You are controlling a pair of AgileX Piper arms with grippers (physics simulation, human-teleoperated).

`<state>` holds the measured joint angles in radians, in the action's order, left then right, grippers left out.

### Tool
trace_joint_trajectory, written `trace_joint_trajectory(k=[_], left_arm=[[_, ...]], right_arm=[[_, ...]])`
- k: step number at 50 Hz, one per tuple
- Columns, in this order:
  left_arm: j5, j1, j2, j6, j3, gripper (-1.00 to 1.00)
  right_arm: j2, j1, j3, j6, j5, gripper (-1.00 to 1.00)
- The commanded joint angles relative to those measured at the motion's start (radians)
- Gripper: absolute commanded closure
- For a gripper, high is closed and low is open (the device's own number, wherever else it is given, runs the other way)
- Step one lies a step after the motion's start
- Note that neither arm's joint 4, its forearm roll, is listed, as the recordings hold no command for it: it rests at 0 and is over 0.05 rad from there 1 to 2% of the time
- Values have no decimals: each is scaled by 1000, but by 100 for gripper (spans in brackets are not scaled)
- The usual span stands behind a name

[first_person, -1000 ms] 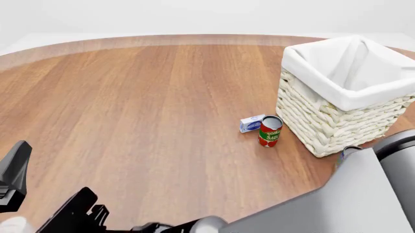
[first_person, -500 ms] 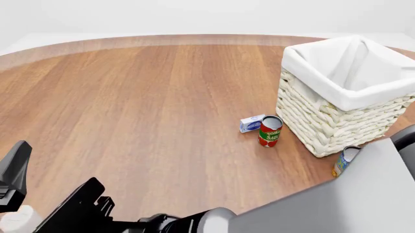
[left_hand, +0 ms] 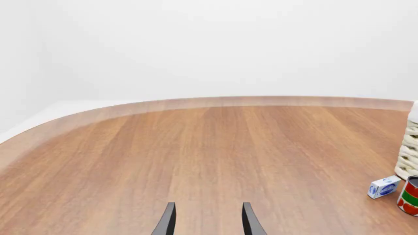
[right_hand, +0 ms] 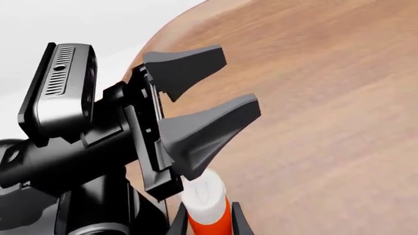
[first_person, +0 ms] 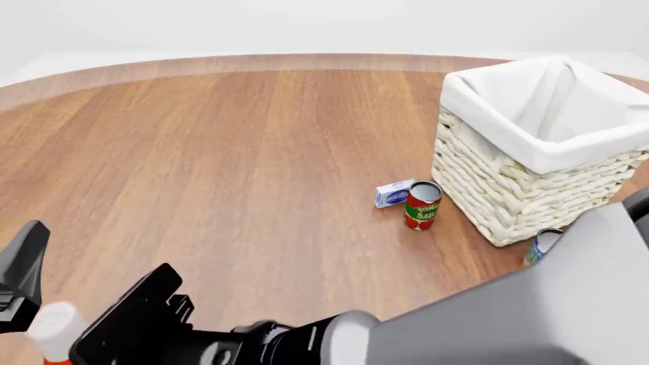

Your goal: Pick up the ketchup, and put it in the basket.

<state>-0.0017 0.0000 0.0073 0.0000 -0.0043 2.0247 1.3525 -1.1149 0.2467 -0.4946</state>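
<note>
Right gripper (right_hand: 205,223) clamps the ketchup (right_hand: 207,208) low at the near left of the table (first_person: 233,152), white cap up, right beside the left gripper (right_hand: 202,93), whose fingers stand parted and empty. Far right sits the basket (first_person: 527,190), well apart from the bottle, with the tomato can (first_person: 422,205) and small white box (first_person: 394,193) just beside it.

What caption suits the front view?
Ketchup rises at the near left edge, far from the basket across the table.
</note>
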Motion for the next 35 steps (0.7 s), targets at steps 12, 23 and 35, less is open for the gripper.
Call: trace_joint_trajectory(k=[12,23,35], left_arm=[[0,0,0,0,0,-100],[0,0,0,0,0,-100],[0,0,0,0,0,-100]], right_arm=[[-18,-45,23,25,-20,100],[-40,-70,38,32,-28,100],[-78,-116,58,33,-32,100]])
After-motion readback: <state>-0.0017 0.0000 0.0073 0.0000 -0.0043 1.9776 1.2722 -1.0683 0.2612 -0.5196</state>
